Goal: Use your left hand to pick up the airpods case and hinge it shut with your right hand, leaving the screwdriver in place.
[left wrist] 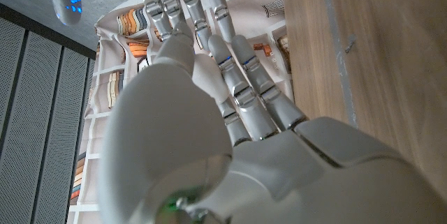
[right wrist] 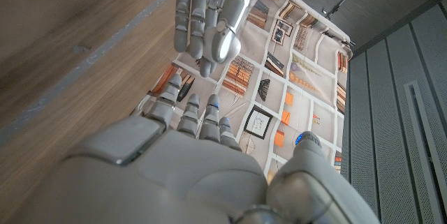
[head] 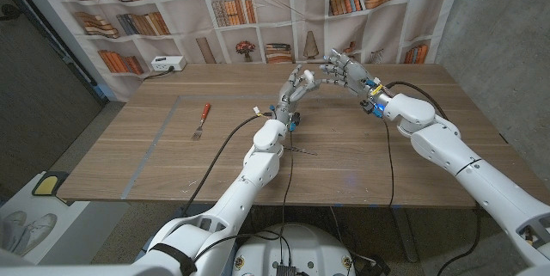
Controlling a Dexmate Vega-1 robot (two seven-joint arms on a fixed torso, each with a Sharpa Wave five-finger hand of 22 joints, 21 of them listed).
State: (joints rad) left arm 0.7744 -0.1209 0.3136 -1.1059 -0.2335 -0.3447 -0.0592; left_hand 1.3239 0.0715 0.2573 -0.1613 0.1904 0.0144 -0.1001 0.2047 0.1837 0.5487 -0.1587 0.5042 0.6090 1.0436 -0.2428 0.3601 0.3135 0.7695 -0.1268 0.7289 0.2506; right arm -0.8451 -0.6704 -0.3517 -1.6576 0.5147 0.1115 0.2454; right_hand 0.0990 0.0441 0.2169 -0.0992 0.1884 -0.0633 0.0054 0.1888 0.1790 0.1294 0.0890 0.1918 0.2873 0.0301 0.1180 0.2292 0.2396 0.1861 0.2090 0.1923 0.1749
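Left robot hand (head: 300, 84) grips case (right wrist: 225, 44) (white) — right robot hand (head: 343, 71) near.

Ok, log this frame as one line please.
left hand raised, white airpods case in fingers | right hand at it, raised | orange-handled fork untouched on wooden table

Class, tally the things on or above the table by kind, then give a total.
Robot hands: 2, the left hand and the right hand
Airpods case, held by the left hand: 1
Screwdriver: 1
Fork: 1
White power strip: 1
Total: 6
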